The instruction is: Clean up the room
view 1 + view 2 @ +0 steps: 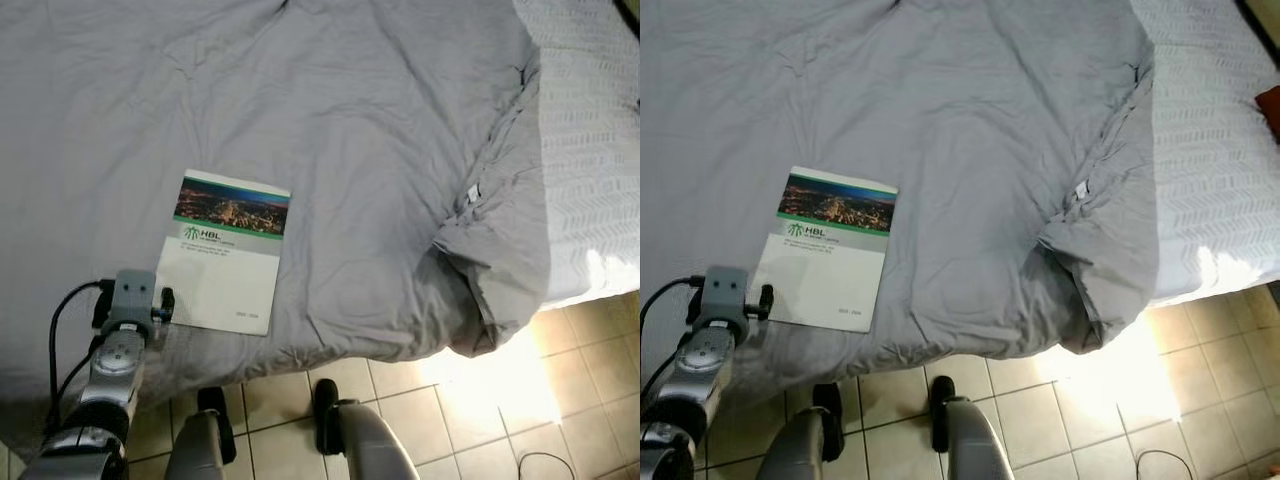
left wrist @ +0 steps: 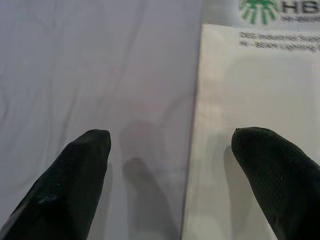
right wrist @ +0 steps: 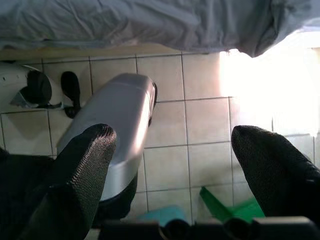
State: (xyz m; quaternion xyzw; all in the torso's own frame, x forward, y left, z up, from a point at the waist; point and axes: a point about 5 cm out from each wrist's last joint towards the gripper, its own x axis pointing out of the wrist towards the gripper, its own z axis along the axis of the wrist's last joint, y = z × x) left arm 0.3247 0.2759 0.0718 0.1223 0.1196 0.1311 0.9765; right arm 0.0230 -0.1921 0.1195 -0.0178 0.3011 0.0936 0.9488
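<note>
Over on the left, the left gripper (image 2: pixel 170 150) hangs just above the near edge of the bed, its two black fingers (image 2: pixel 75 170) spread wide, one over the bare grey duvet (image 1: pixel 330 130) and the other over the white lower part of the booklet (image 1: pixel 228 250). So the booklet's left edge runs right between the open jaws, and nothing is held yet. The booklet lies flat on the duvet near the foot-side edge of the bed, close to the robot, with its long side running away from it. To my eye the step in hand is picking that booklet up, and doing it well means getting one finger under that thin edge without merely pressing it into the soft cover; sliding it toward the mattress edge so it overhangs looks the safer way, since a flat pinch could crease the cover or bunch the fabric. The cover has a band of city lights at night along the top, then a green emblem with "HBL" beside it; the smaller lines beneath are too blurred to trust. Further right, the duvet folds back over a white patterned sheet (image 1: pixel 590 150). The right gripper (image 3: pixel 172 165) hangs high over the tiled floor (image 3: pixel 210 115), fingers apart and empty.
</note>
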